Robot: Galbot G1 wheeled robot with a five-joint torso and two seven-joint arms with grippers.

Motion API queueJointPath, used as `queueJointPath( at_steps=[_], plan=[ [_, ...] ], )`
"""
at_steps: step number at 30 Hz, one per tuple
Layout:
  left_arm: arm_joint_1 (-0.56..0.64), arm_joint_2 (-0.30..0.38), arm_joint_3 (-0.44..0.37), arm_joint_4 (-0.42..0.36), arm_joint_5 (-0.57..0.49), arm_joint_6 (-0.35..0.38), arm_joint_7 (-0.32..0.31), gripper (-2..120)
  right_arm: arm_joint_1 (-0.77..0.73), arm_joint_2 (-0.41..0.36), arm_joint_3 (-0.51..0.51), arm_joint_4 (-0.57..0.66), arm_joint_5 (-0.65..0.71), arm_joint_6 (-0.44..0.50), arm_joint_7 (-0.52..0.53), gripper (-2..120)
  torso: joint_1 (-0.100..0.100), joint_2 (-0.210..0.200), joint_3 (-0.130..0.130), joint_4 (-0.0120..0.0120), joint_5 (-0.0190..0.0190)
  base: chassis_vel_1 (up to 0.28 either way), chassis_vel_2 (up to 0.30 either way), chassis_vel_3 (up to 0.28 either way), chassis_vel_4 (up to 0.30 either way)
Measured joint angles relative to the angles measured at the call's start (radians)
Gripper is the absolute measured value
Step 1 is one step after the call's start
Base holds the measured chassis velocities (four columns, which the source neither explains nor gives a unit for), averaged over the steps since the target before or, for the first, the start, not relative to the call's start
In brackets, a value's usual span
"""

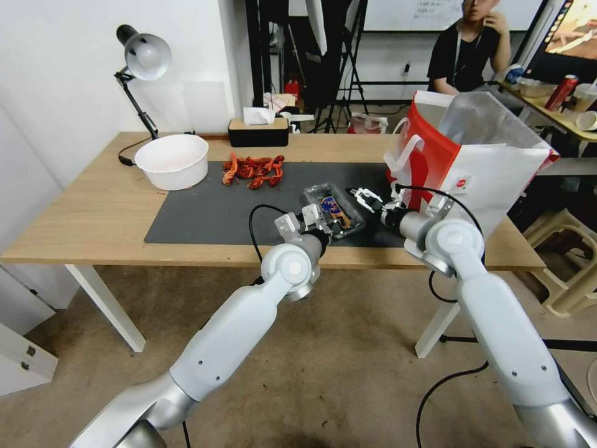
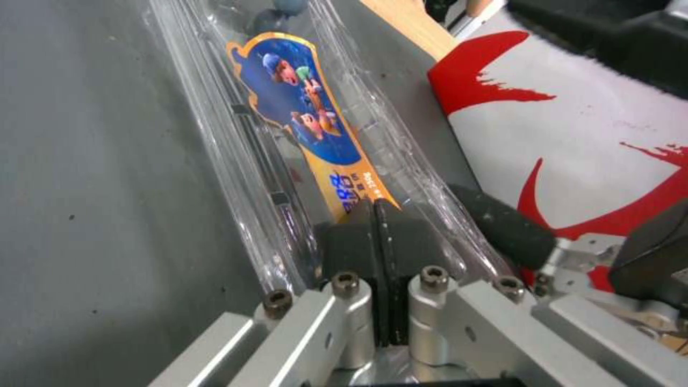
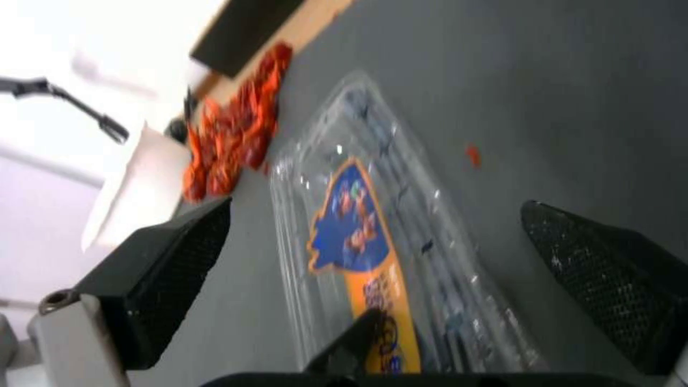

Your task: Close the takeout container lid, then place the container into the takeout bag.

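Left gripper point(image 2: 374, 236) pads pressed together, pressing on near end of lid point(image 2: 301, 107), lid down flat on takeout container point(image 1: 334, 210) on dark mat point(image 1: 205, 211). Right gripper point(image 1: 371, 200) spread wide just beside container, holding nothing. Closing looks done or nearly so; still to go into takeout bag point(image 1: 491, 168) standing beyond

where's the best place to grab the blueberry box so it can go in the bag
Take the takeout container across its narrow width at mid-length, coming from above. It lies flat on the mat, long and shallow, so its long sides are exposed. The left gripper is pressing its near end; the right gripper hovers open alongside.
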Motion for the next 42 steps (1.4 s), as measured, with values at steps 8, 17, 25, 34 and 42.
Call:
queueJointPath(
  at_steps=[8,17,25,34,42],
  plan=[
    [-0.001,-0.002,0.001,0.003,0.001,-0.005,0.002,0,0.038,0.005,-0.022,-0.053,0.046,-0.052,0.020,100,0.000,0.000,0.000,-0.0001,0.0001,0.000,0.000,0.000,0.000],
    [0.000,0.008,-0.002,-0.001,0.000,-0.008,0.002,0,0.077,0.024,-0.050,-0.099,0.090,-0.055,0.046,100,0.000,0.000,0.000,0.0000,0.0001,0.000,0.000,0.000,0.000],
    [0.005,0.010,-0.005,-0.008,0.000,-0.011,0.002,0,0.088,0.025,-0.058,-0.120,0.108,-0.052,0.070,87,0.000,0.000,0.000,-0.0002,-0.0002,0.000,0.000,0.000,0.000],
    [0.005,0.008,-0.006,-0.009,-0.001,-0.014,0.002,0,0.083,0.024,-0.058,-0.127,0.111,-0.050,0.077,58,0.000,0.000,0.000,-0.0002,0.0002,0.000,0.000,0.000,0.000],
    [0.002,0.011,-0.009,-0.008,-0.004,-0.015,0.002,0,0.077,0.027,-0.057,-0.131,0.099,-0.050,0.077,28,0.000,0.000,0.000,0.0002,0.0004,0.000,0.000,0.000,0.000]
  ],
)
